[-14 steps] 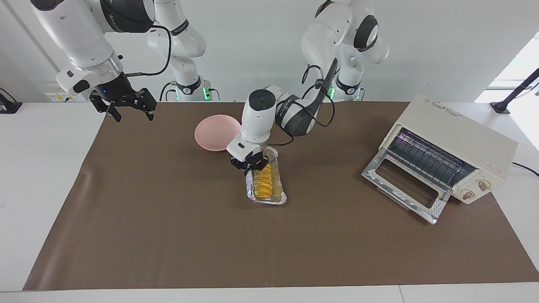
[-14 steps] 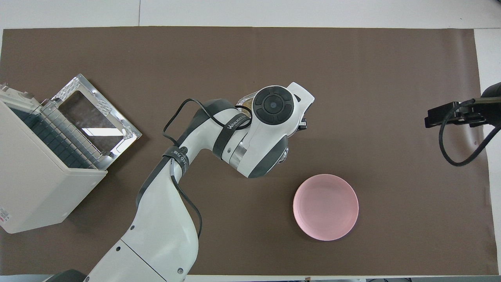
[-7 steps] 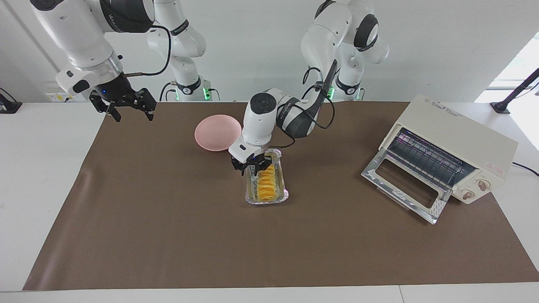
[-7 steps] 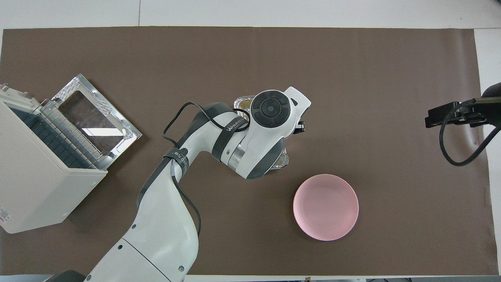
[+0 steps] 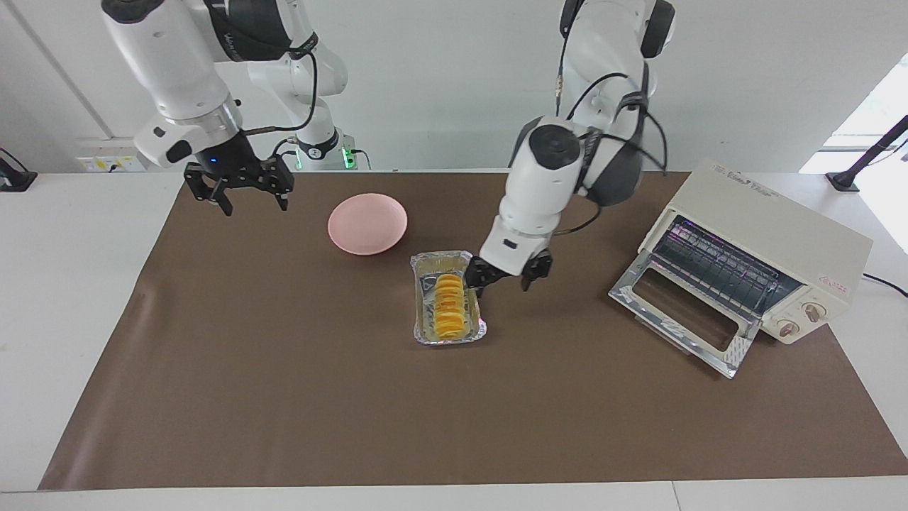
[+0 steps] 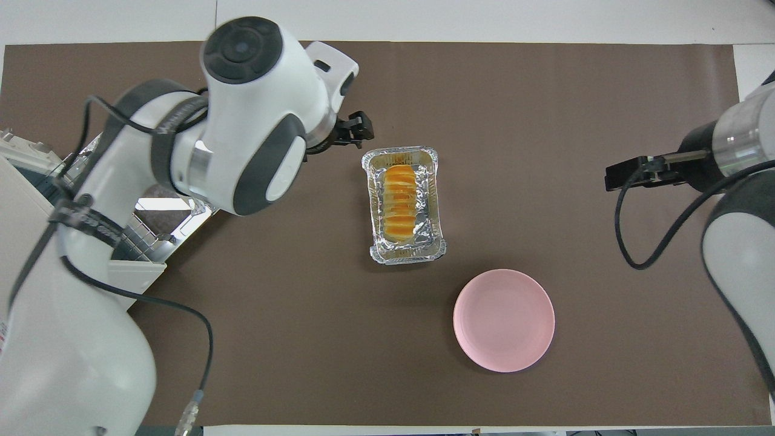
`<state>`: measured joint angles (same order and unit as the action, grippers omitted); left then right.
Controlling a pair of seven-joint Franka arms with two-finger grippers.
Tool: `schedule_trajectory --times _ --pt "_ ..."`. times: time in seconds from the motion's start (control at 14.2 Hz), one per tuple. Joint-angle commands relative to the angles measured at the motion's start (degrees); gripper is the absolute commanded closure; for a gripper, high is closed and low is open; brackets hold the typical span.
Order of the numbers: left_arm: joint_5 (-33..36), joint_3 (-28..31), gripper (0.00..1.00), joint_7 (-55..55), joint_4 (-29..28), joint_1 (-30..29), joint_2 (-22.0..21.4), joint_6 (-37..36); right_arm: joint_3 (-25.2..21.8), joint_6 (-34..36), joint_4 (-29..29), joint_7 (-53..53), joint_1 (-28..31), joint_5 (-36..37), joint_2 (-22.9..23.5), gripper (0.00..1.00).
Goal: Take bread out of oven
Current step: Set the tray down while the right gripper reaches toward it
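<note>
The bread [image 5: 450,306] [image 6: 399,200], a ridged golden-yellow loaf, lies in a foil tray [image 5: 424,284] [image 6: 433,200] on the brown mat, out of the oven. My left gripper [image 5: 505,278] [image 6: 356,129] hangs open and holds nothing. It is over the mat just beside the tray, toward the oven, and does not touch the tray. The cream oven [image 5: 770,231] [image 6: 25,212] stands at the left arm's end with its glass door [image 5: 677,312] dropped open and its wire rack bare. My right gripper [image 5: 250,202] [image 6: 629,172] waits open in the air over the mat's other end.
A pink round plate [image 5: 367,223] [image 6: 504,319] sits nearer to the robots than the tray, toward the right arm's end. The left arm's elbow and cables hang over the oven's open door in the overhead view.
My left gripper opened, let go of the tray and rose away toward the oven. The tray now lies straight on the mat. The right arm shifted slightly toward the plate.
</note>
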<state>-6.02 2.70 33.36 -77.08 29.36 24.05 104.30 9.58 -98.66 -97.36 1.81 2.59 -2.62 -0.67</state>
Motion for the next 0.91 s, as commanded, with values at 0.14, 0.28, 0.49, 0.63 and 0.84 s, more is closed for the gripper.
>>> schedule_trajectory --times 0.14,0.28,0.49,0.63,0.84 --pt "-0.4 -0.3 0.00 -17.0 -8.6 -14.9 -9.7 -8.1 0.2 -13.8 -0.6 12.6 -12.5 -0.5 9.8 0.00" --pt "1.2 -0.4 0.00 -25.5 -10.6 -20.3 -12.9 -10.5 0.1 -20.1 -0.3 18.7 -17.9 -0.5 14.4 0.00" --pt "1.4 -0.4 0.00 -28.1 -15.0 -24.4 -18.1 -14.1 0.1 -25.9 0.1 22.5 -19.6 -0.4 19.7 0.00" --pt "1.7 -0.4 0.00 -28.2 -22.4 -25.0 -23.8 -13.8 0.1 -30.0 -0.6 25.3 -19.8 -0.5 23.1 0.00" --pt "3.9 -0.4 0.00 -29.7 -23.6 -25.0 -25.7 -14.0 0.2 -32.1 -1.6 28.9 -19.1 -0.7 26.2 0.01"
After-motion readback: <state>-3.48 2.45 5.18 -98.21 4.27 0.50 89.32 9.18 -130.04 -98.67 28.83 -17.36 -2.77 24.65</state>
